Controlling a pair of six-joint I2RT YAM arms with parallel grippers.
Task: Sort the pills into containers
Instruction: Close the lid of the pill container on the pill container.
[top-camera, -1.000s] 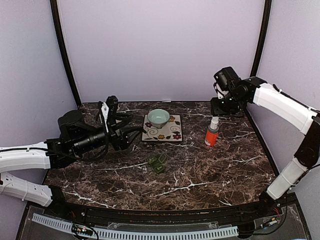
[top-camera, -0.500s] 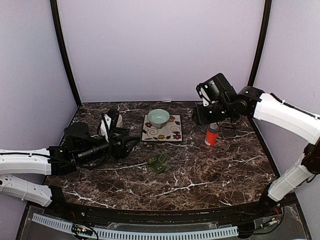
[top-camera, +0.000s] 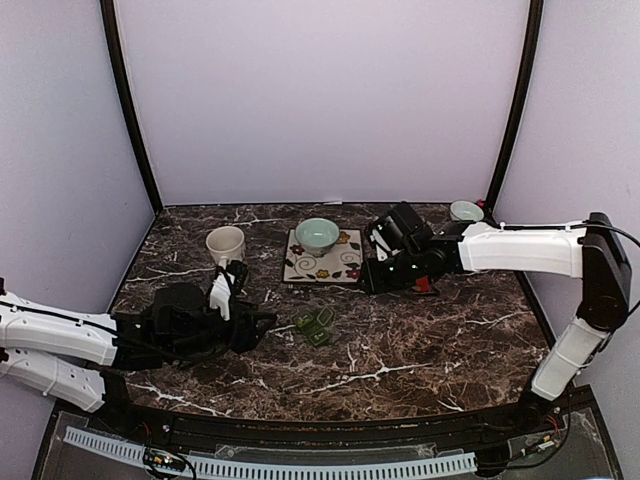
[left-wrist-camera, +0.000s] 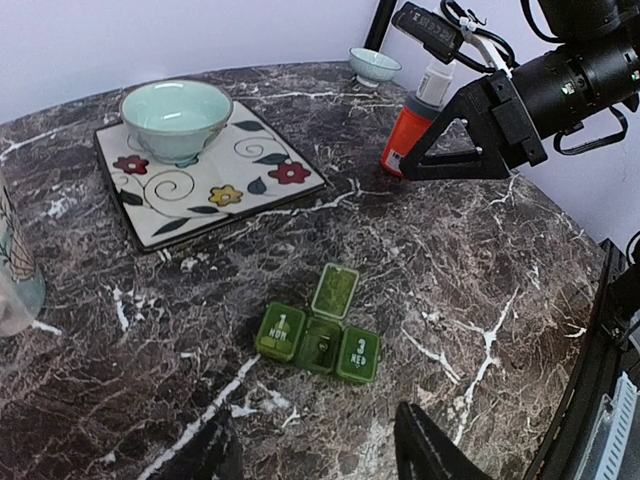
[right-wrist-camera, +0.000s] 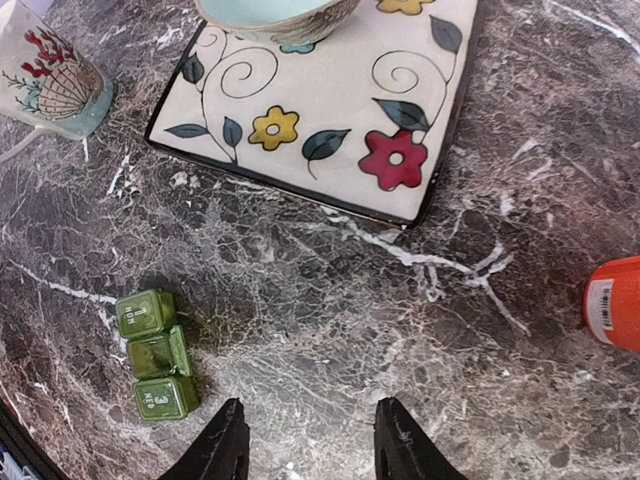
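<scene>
Pill box, a dark green strip of three small compartments, lies flat on the marbled desk near the middle, on the near side of the flowered tile and apart from it. In the left wrist view its middle lid stands flipped back toward the tile while the two outer, labelled lids are shut. That likely leaves one compartment ready to take pills. I see no loose pills anywhere, and the pale green bowl on the tile shows nothing inside that I can make out. The orange bottle with its white cap stands upright to the right of the tile, probably the pill supply, and is mostly hidden behind the right arm from above. The left hand is low over the desk, pointing at the box with its fingers spread and nothing between them. The box sits straight ahead of it, centred in the gap, close but not touched, which looks like a line-up to steady or grasp it. The right hand is also spread and empty, over bare desk between the tile and the bottle. From its camera the box lies off to the lower left, clear of the fingers, and the bottle is at the right edge. A mug stands to the left of the tile, out of the way.
</scene>
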